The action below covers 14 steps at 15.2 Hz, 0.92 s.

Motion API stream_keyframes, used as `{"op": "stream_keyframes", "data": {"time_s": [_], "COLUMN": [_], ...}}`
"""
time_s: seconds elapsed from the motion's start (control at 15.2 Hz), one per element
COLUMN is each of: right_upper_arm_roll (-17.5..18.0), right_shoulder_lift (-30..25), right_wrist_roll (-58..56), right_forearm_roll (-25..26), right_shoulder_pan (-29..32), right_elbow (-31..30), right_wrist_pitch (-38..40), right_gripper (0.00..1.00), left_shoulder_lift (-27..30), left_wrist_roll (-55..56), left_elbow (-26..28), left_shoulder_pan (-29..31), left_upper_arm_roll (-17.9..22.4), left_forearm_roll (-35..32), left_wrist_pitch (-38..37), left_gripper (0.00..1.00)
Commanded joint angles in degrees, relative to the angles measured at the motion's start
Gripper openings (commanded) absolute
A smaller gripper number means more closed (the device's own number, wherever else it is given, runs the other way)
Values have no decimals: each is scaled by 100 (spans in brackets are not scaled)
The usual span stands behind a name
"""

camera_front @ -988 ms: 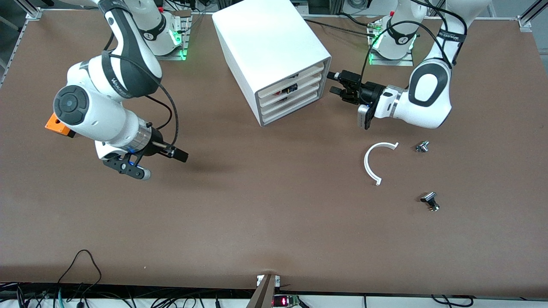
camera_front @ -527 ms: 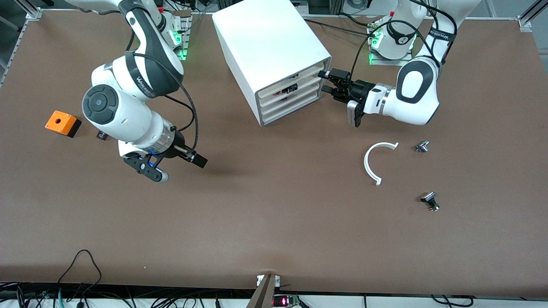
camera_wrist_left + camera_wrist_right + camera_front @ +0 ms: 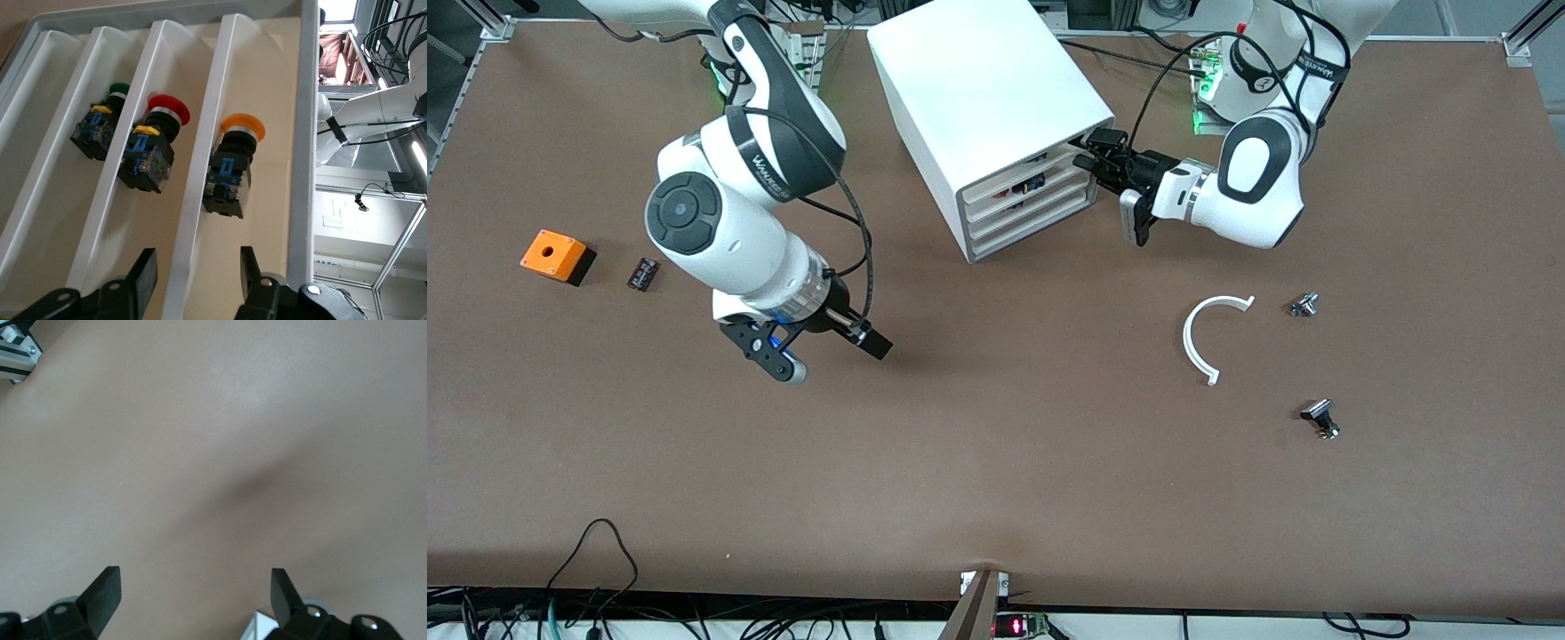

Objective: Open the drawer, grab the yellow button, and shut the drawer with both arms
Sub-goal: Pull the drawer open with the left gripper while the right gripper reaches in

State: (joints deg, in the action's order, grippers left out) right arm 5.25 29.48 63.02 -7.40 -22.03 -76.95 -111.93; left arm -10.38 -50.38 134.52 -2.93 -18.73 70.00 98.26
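The white cabinet point(image 3: 987, 89) stands near the arms' bases, its four drawers facing the left arm's end of the table. The left gripper point(image 3: 1087, 153) is at the top drawer point(image 3: 1063, 151). In the left wrist view, that gripper point(image 3: 197, 277) is open, and its fingers point(image 3: 143, 277) straddle the drawer's point(image 3: 200, 167) cream front lip without touching it. The button point(image 3: 233, 167), with an orange-yellow cap and a black and blue body, lies inside that top drawer. The right gripper point(image 3: 831, 356) hangs open over bare table; the right wrist view shows nothing between the right gripper's point(image 3: 193, 587) fingers.
A red-capped button point(image 3: 157, 147) and a green-capped button point(image 3: 107, 123) lie in the two drawers below. An orange cube point(image 3: 558, 255) and a small black block point(image 3: 642, 273) sit toward the right arm's end. A white curved piece point(image 3: 1209, 333) and two small metal parts point(image 3: 1304, 305) point(image 3: 1320, 418) lie toward the left arm's end.
The left gripper has moved in to the cabinet's front and its fingers have narrowed. The right arm has swung toward the table's middle, uncovering the orange cube and black block.
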Motion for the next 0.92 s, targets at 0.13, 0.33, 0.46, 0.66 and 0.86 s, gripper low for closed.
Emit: {"op": "stream_keyframes", "data": {"time_s": [0.13, 0.33, 0.46, 0.66, 0.86], "right_upper_arm_roll": [-16, -16, -16, -7, 116], "right_shoulder_lift": [365, 620, 743, 753, 770], "right_wrist_roll": [570, 895, 1036, 1212, 1502], "right_forearm_roll": [-68, -68, -77, -156, -156], "right_shoulder_pan": [-169, -249, -310, -319, -363], "right_elbow": [672, 1189, 1463, 1499, 1656], "right_wrist_pitch": [145, 346, 479, 471, 479], "right_gripper": [99, 99, 99, 99, 99], "left_shoulder_lift": [-26, -113, -201, -201, -201], "left_wrist_roll": [-191, -453, -604, -622, -622], "left_elbow": [92, 56, 65, 56, -83], "left_shoulder_pan": [-24, -33, -59, -77, 20], "left_upper_arm_roll": [-61, -69, -69, -96, -87], "left_forearm_roll": [190, 207, 216, 216, 208], "left_wrist_pitch": [80, 290, 343, 343, 300], "left_gripper": [50, 18, 16, 0, 0]}}
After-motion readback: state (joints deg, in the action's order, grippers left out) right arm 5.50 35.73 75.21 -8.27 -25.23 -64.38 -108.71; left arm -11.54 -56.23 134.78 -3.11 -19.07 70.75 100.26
